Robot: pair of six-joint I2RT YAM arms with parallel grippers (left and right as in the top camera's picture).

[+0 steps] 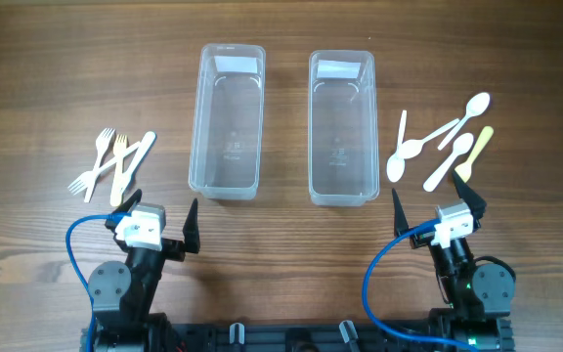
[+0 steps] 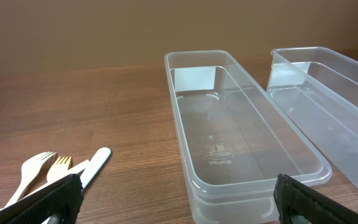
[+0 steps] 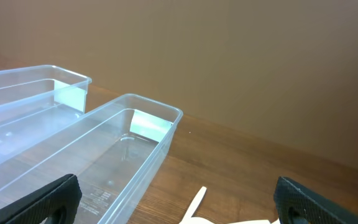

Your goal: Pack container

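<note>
Overhead, the left container [image 1: 227, 122] is lying on the tabletop [image 1: 47, 59], with the right container [image 1: 342, 127] just to its right. Forks [image 1: 106, 164] are lying to its left, and spoons [image 1: 448, 147] well to its right, past the second box. The left pincer [image 1: 164, 200] is hanging near its robot-side end, spread wide and gripping nothing. The right pincer [image 1: 430, 191] is hanging farther right, equally agape. The left wrist view is catching both containers and the forks, the right wrist view both containers and parts of the spoons.
</note>
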